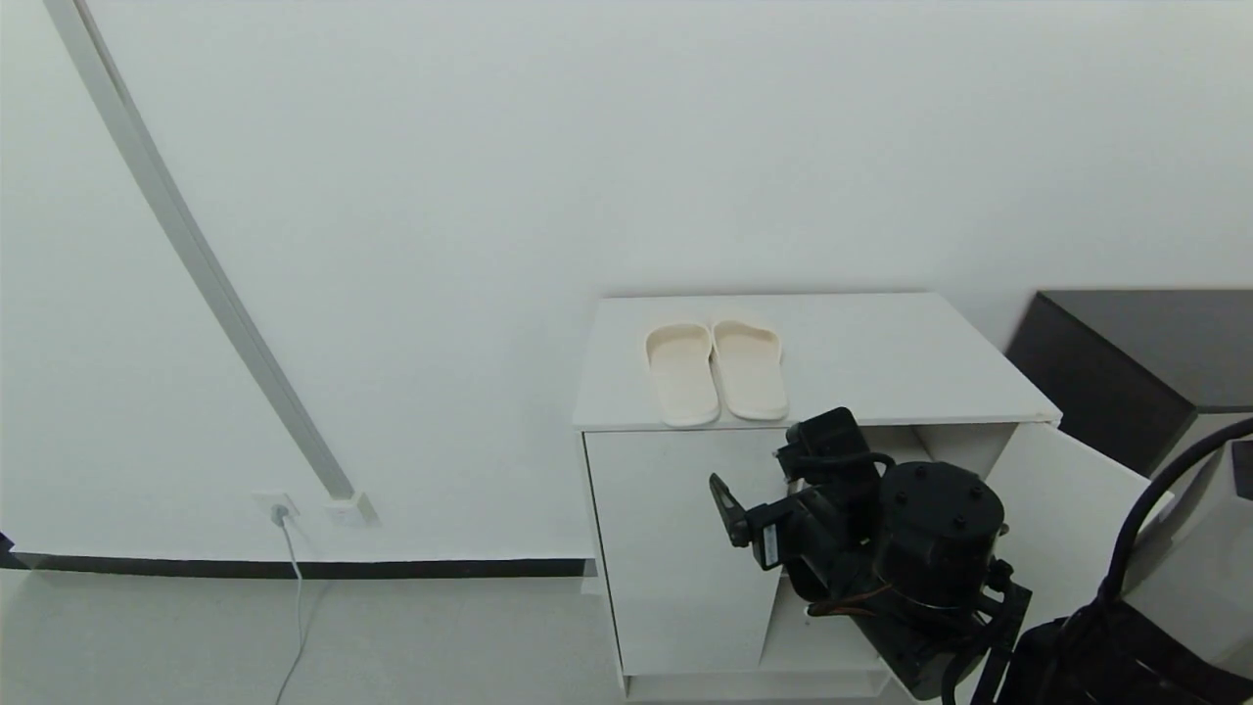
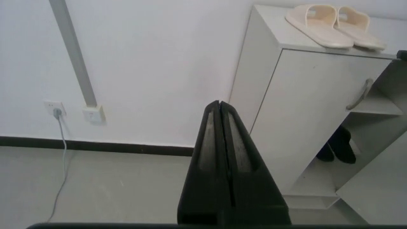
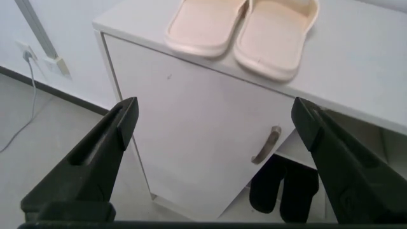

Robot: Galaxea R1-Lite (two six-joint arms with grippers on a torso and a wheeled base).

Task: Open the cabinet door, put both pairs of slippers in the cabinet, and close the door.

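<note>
A cream pair of slippers lies side by side on top of the white cabinet. The cabinet's left door with its metal handle is closed, and the right door stands swung open. Inside, on a lower shelf, a black pair of slippers stands upright. My right gripper is open and empty in front of the closed door, below the cream slippers; one of its fingers shows before the door. My left gripper is shut and empty, off to the cabinet's left side.
A dark piece of furniture stands to the right of the cabinet. A wall socket with a plugged-in cable and a grey slanted strip are on the wall at left. Bare floor lies left of the cabinet.
</note>
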